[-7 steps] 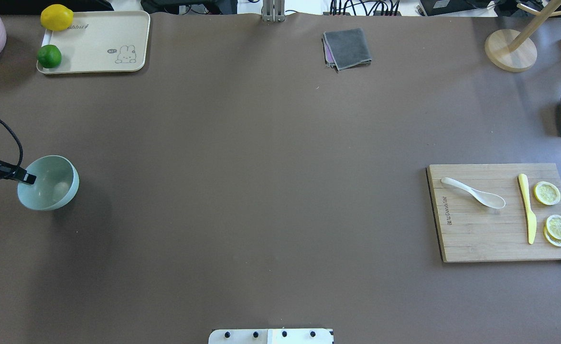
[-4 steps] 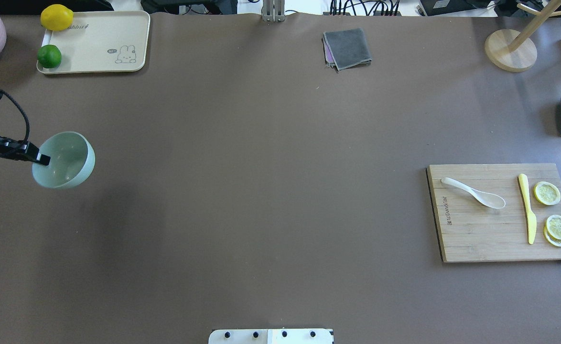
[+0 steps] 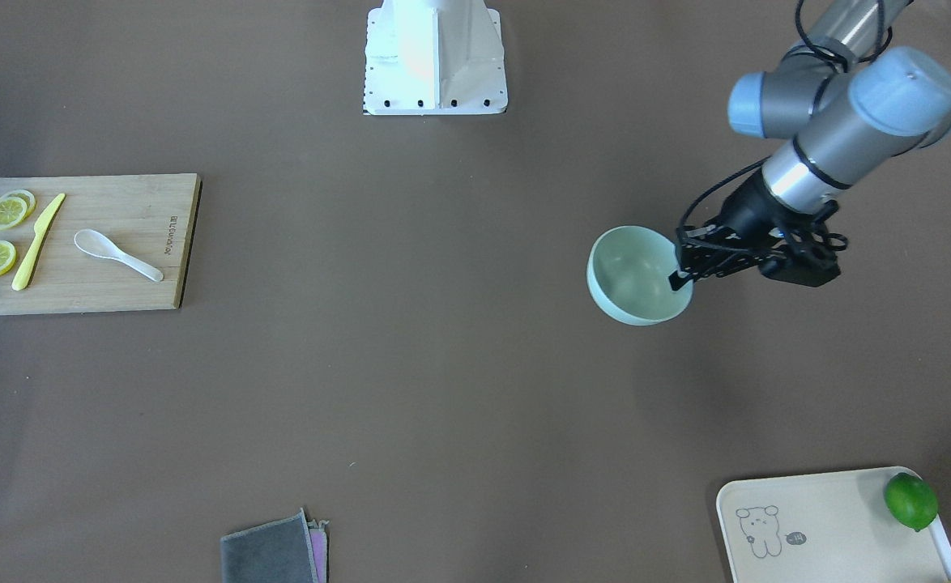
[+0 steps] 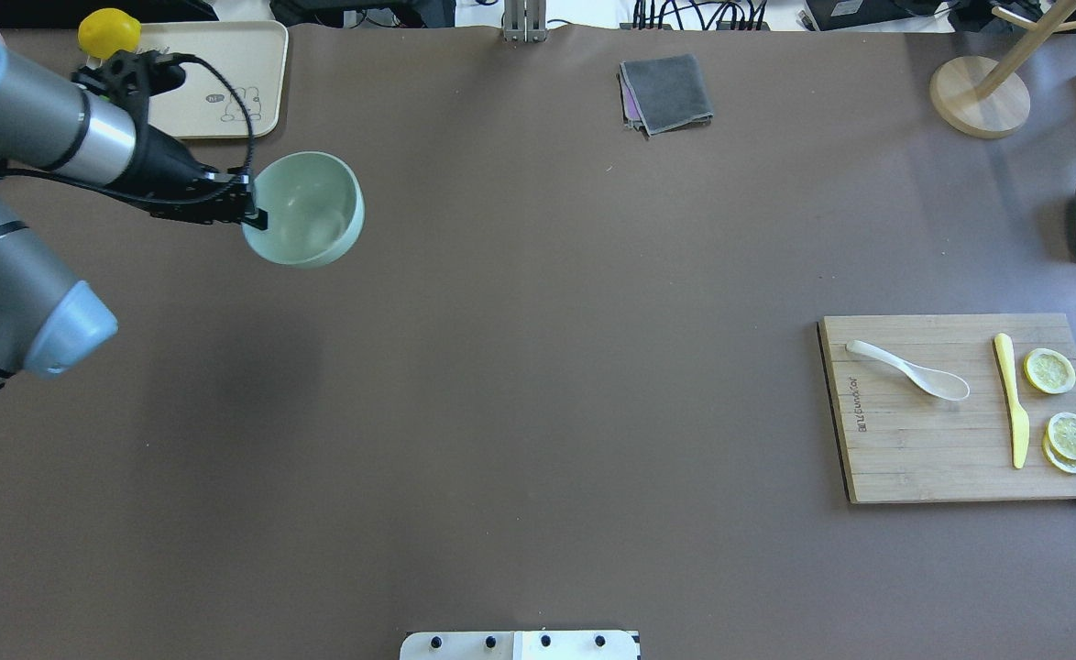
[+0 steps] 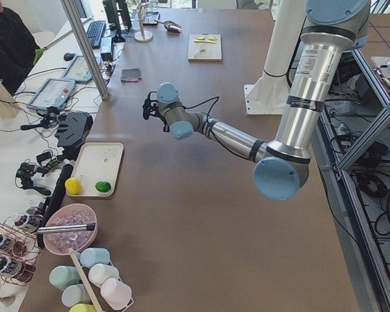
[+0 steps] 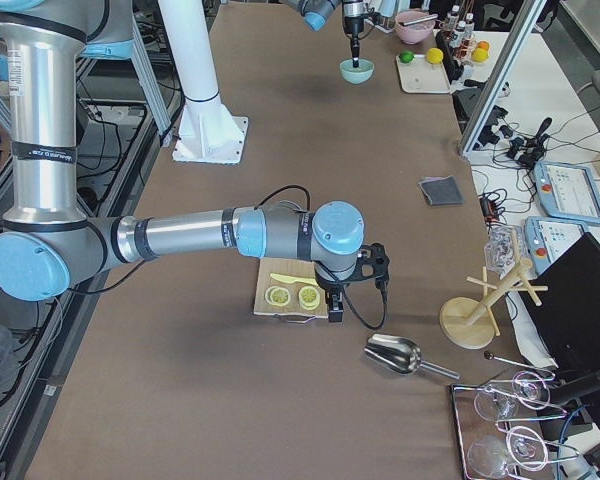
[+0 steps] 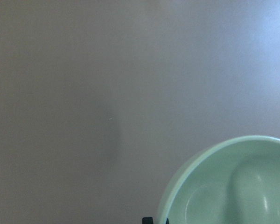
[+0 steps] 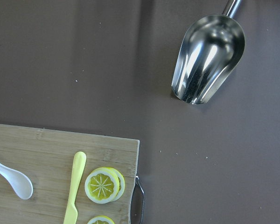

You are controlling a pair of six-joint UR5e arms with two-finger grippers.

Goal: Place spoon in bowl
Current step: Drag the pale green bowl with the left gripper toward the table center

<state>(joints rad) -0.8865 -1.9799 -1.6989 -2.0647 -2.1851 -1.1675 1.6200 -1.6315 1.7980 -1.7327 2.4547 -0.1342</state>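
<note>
**Pretty clearly a robotics lab, not a kitchen**

Big silver-and-blue jointed robot arms [image 5: 309,84] stand on a white pedestal [image 3: 435,57] bolted to a brown-matted table [image 4: 538,367]. An aluminium frame post [image 5: 86,45] runs along the side. Grey tablet-style control pendants [image 6: 572,192] sit on the bench at the right of the right-side view. A black keyboard [image 5: 94,32] and a seated person in dark clothes [image 5: 10,42] are at the upper left of the left-side view. Black cable tangles [image 4: 694,14] line the overhead's top edge.

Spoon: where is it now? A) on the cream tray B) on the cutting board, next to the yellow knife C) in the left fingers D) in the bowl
B: the white soup spoon lies on the wooden cutting board beside the yellow knife; the left gripper's fingers grip only the empty mint-green bowl.
</note>
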